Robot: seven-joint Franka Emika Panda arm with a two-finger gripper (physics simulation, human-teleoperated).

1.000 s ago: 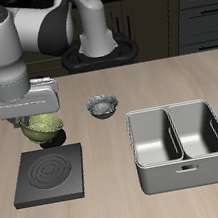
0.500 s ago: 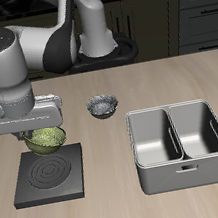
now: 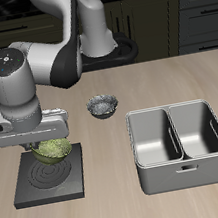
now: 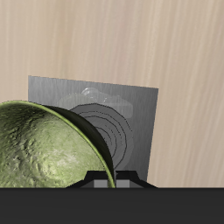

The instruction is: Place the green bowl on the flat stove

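Observation:
The green bowl (image 3: 54,150) is small, round and olive green with a mottled inside. It hangs from my gripper (image 3: 46,144), which is shut on its rim, just above the flat stove (image 3: 33,185). The stove is a dark grey square slab with ring burner marks near the table's front edge. In the wrist view the bowl (image 4: 44,149) fills the near field and the stove (image 4: 131,109) with its rings lies below it. My fingers are mostly hidden behind the bowl and the gripper body.
A small grey-white patterned bowl (image 3: 101,106) sits farther back on the table. A grey two-compartment metal basin (image 3: 180,144) stands beside the stove, near the front edge. The robot's base (image 3: 100,47) is at the back.
My gripper has carried the green bowl forward and down, from behind the stove's back edge to over the stove's ring marks.

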